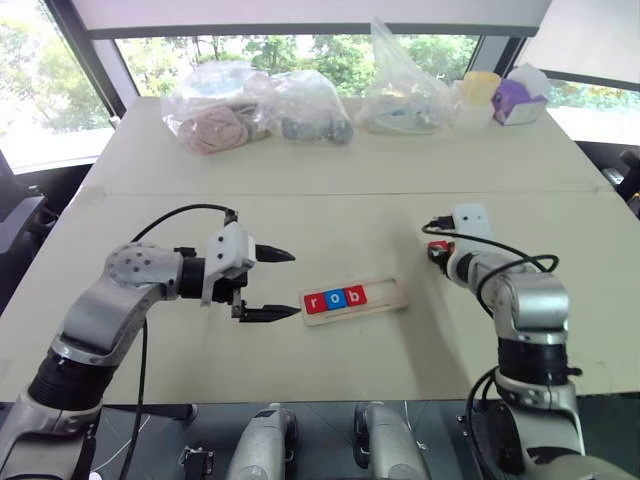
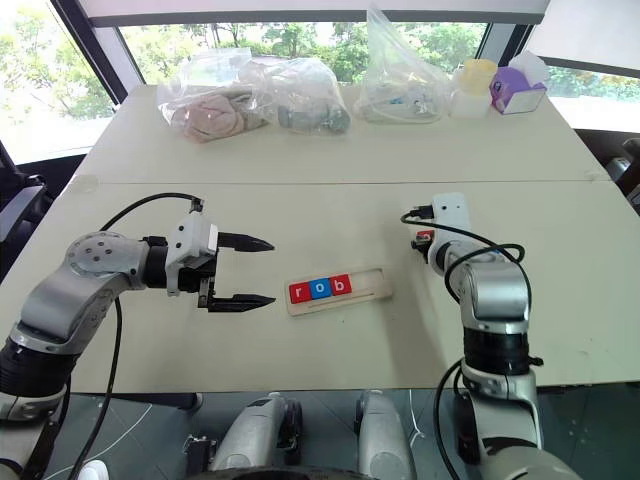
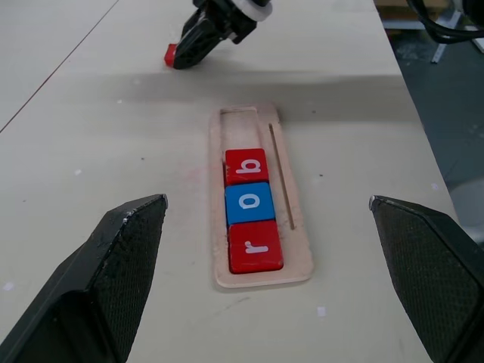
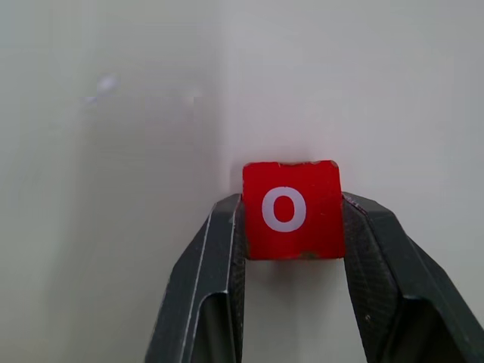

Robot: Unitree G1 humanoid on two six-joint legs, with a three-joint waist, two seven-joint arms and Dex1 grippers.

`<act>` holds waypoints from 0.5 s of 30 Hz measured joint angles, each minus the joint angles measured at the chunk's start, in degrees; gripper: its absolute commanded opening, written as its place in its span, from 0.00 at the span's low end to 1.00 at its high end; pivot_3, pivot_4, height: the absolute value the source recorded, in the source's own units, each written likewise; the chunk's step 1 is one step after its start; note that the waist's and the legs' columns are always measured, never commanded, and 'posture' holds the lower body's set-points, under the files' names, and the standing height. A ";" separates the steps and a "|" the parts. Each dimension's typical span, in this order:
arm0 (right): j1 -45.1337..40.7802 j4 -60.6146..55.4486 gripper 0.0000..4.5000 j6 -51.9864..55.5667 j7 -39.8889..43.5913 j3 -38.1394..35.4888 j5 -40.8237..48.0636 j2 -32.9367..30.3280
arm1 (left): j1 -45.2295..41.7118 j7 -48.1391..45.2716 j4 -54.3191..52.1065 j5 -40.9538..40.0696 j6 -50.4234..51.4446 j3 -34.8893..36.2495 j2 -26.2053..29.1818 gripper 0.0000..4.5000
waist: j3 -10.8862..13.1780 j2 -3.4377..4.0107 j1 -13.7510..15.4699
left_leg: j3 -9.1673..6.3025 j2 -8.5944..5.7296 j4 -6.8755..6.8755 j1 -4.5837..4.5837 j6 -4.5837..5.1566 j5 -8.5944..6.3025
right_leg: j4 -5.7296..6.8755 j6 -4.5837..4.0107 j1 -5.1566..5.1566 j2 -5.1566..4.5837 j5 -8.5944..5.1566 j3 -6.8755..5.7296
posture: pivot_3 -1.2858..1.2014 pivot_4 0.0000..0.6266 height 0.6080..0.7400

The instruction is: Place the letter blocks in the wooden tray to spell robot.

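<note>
Right tool is clamped on the red o block, right of the wooden tray, ready for slot four; left tool gapes empty.

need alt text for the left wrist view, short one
A wooden tray on a pale table holds three letter blocks spelling "rob": red r, blue o, red b, with the far slots empty. The left end effector frames it, fingers wide apart; beyond, the right end effector grips a red block.
</note>
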 measured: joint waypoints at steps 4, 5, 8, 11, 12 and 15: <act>3.77 -9.89 0.26 5.88 0.39 0.53 1.03 -0.73 | 0.03 0.09 0.00 0.01 -0.02 -0.02 -0.01 1.00 | 0.00 0.00 -0.04 | 0.01 0.00 0.01 0.00 0.00 0.00 | -0.02 -0.17 0.01 0.00 -0.09 0.00 | 0.52 0.24 1.00; 4.60 -12.09 0.26 7.59 0.34 0.39 1.19 -0.71 | 0.05 0.07 0.00 0.01 -0.05 -0.03 -0.01 1.00 | 0.00 0.00 -0.03 | 0.00 0.00 0.00 0.00 0.00 0.00 | -0.01 -0.20 0.00 0.00 -0.10 0.00 | 0.52 0.24 1.00; 6.78 -17.40 0.26 11.87 0.18 -0.19 1.56 -0.08 | 0.11 -0.04 0.05 0.03 -0.11 -0.03 0.00 1.00 | 0.00 0.00 -0.02 | -0.01 0.01 0.00 0.00 0.00 0.00 | -0.02 -0.20 -0.01 0.00 -0.11 0.00 | 0.52 0.24 1.00; 7.51 -19.83 0.26 14.47 -0.28 -0.89 1.68 0.67 | 0.11 -0.16 0.13 0.02 -0.18 -0.04 0.00 1.00 | 0.00 0.00 -0.04 | 0.00 0.01 0.00 0.00 0.00 0.00 | -0.03 -0.22 -0.01 -0.01 -0.11 0.00 | 0.52 0.24 1.00; 7.74 -20.48 0.26 14.96 -0.45 -1.02 1.67 0.95 | 0.11 -0.19 0.14 0.02 -0.19 -0.04 -0.01 1.00 | 0.00 0.00 -0.03 | 0.00 0.01 0.00 0.00 -0.01 0.00 | -0.03 -0.22 -0.01 -0.01 -0.12 0.00 | 0.52 0.24 1.00; 8.12 -21.27 0.26 15.50 -0.95 -1.08 1.67 2.15 | 0.10 -0.28 0.18 0.02 -0.22 -0.04 -0.03 1.00 | 0.00 0.00 -0.04 | 0.00 0.01 0.00 0.00 -0.01 0.00 | -0.04 -0.23 -0.02 -0.01 -0.12 0.00 | 0.52 0.24 1.00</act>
